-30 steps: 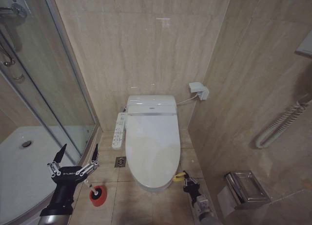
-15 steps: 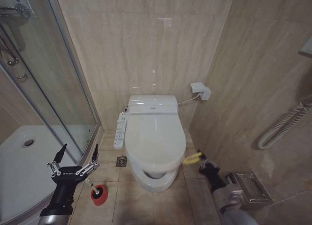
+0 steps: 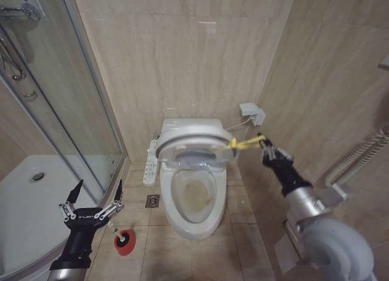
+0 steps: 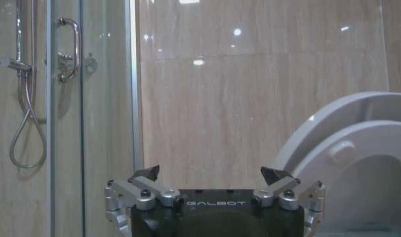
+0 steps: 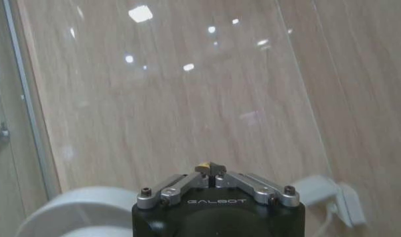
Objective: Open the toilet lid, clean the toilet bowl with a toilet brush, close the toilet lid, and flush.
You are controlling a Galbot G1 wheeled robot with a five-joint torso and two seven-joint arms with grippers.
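The toilet lid (image 3: 191, 134) is partway up and still being lifted, with its underside facing the bowl. My right gripper (image 3: 264, 142) is at the lid's right rim, shut on the yellow cord loop (image 3: 244, 143). A bit of yellow cord (image 5: 204, 168) shows between its closed fingertips, with the lid (image 5: 68, 210) below. The toilet bowl (image 3: 193, 197) lies uncovered, with a yellowish-brown stain inside. My left gripper (image 3: 94, 193) hangs open and holds nothing at the lower left, above the red holder cup (image 3: 123, 242). The toilet brush handle (image 3: 113, 230) pokes up from the cup. The left gripper (image 4: 210, 174) faces the wall, with the lid (image 4: 332, 123) to one side.
The glass shower enclosure (image 3: 67, 111) and white shower tray (image 3: 24, 196) take up the left. A control panel (image 3: 149, 162) sits on the toilet's left side, and a floor drain (image 3: 151, 201) is beside it. A wall socket (image 3: 250, 114) and a white hose (image 3: 358, 156) are on the right wall.
The right gripper has pulled the yellow cord up and back, swinging the lid from closed to partway up and uncovering the bowl. The left arm has stayed still. The head view shifted slightly.
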